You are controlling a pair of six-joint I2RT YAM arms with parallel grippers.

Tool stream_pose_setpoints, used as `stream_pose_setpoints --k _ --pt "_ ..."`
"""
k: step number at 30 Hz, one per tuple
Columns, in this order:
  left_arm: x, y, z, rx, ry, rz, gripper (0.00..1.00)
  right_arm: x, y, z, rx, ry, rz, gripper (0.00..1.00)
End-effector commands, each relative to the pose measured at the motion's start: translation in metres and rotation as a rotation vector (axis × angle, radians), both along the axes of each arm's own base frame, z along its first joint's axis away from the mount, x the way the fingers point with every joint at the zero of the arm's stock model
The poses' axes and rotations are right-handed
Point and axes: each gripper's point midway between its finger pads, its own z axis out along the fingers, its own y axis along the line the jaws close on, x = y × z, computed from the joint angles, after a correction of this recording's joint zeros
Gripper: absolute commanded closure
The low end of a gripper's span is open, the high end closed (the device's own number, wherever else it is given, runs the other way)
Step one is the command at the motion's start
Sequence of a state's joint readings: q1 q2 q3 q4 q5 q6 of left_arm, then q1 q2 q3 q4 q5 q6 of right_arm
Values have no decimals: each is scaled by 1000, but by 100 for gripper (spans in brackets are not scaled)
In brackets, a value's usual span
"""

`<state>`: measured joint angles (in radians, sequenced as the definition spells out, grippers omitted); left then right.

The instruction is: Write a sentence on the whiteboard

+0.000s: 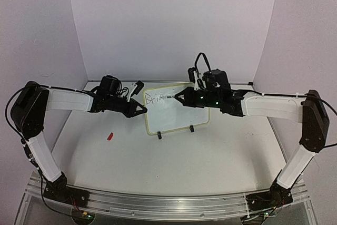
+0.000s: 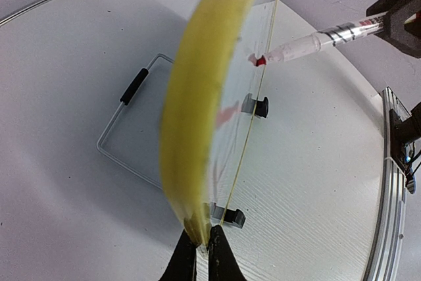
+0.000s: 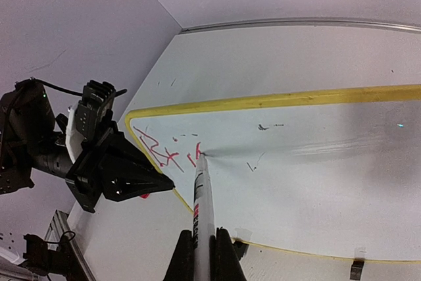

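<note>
**Board pinned on one side, marker on it – only a few letters up**

The sentence [image 3: 168, 151] is just a handful of scrawled red strokes in the top left corner of the board [image 3: 316, 176]. It reads something like "Bri", and the rest of the white face is bare apart from a few faint stray marks.

The board stands in the middle of the table [image 1: 210, 156], a bit toward the back, between the two arms. It's propped on its wire stand [image 2: 133, 86], with two black clip feet [image 2: 261, 106] along the bottom edge. The yellow rim [image 3: 263, 101] runs all the way round.

The marker [image 3: 203, 195] has its tip touching the board right at the end of the last red stroke. The right gripper [image 3: 204, 245] is clamped on the marker's barrel, with the fingers pinched tight either side of it and the marker sticking straight out ahead.

On the other side, the left gripper [image 2: 202, 238] has its jaws closed on the board's left edge. From its own camera the rim is a big yellow blur running up from between the fingers.

Off to the left, well apart from the board, a small red bit [image 1: 110, 136] lies on the table – too small to say what it is.
</note>
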<state>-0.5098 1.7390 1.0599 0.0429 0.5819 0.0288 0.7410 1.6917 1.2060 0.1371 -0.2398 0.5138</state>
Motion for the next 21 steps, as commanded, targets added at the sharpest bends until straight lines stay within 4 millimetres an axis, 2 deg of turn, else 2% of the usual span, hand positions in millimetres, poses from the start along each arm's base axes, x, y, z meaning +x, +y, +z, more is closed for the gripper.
stream_pose_setpoints --k 1,8,14,17,21 --pt "16 6 -4 46 -38 45 100 -4 -7 1 4 3 -14 100" --pt "17 5 -3 44 -39 44 100 -10 -7 -18 -7 49 1 100" --pt "17 4 -5 43 -34 43 100 -9 8 -23 18 64 32 100" --pt "18 4 -5 42 -34 43 100 -9 17 -20 33 59 50 100" --pt "18 4 -5 43 -36 43 100 -11 23 -3 85 35 69 100"
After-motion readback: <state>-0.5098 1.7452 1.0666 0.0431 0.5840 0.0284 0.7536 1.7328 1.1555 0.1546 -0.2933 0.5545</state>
